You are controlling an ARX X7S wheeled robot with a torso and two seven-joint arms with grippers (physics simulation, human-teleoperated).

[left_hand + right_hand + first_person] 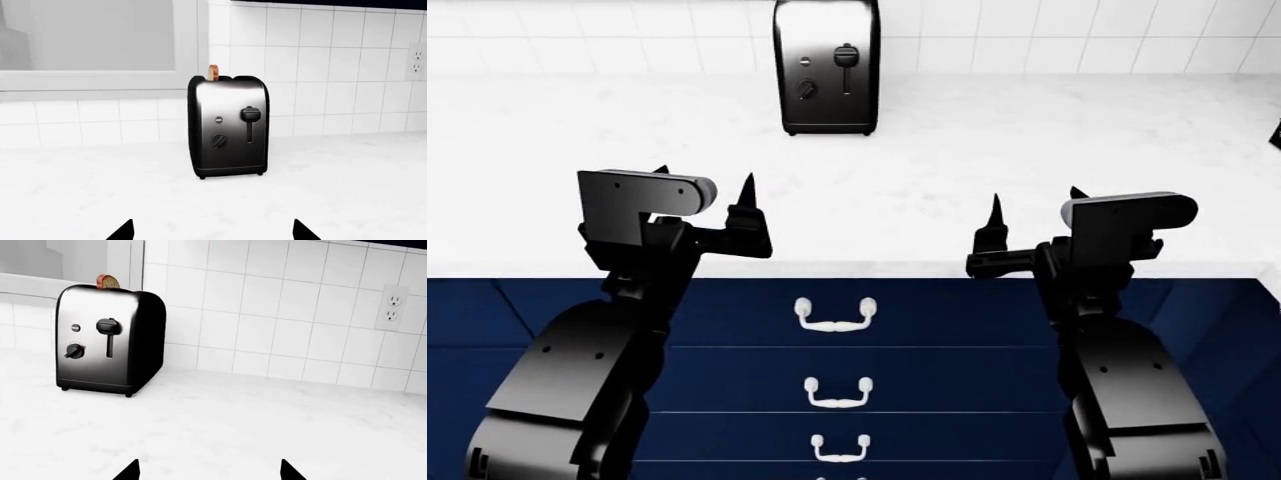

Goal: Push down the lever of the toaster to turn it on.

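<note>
The black-and-chrome toaster (826, 65) stands at the back of the white counter against the tiled wall. It also shows in the left wrist view (229, 126) and the right wrist view (110, 340). Its lever (249, 114) sits at the top of its vertical slot, above and beside the round dial (219, 140); it shows in the head view (846, 54) and the right wrist view (107, 326) too. A slice of bread (213, 72) pokes from the top. My left gripper (705, 190) and right gripper (1034, 210) are open and empty near the counter's front edge, far from the toaster.
A white tiled wall runs behind the counter, with a wall socket (391, 307) to the toaster's right and a window frame (100, 80) to its left. Dark blue drawers with white handles (835, 315) sit below the counter's front edge.
</note>
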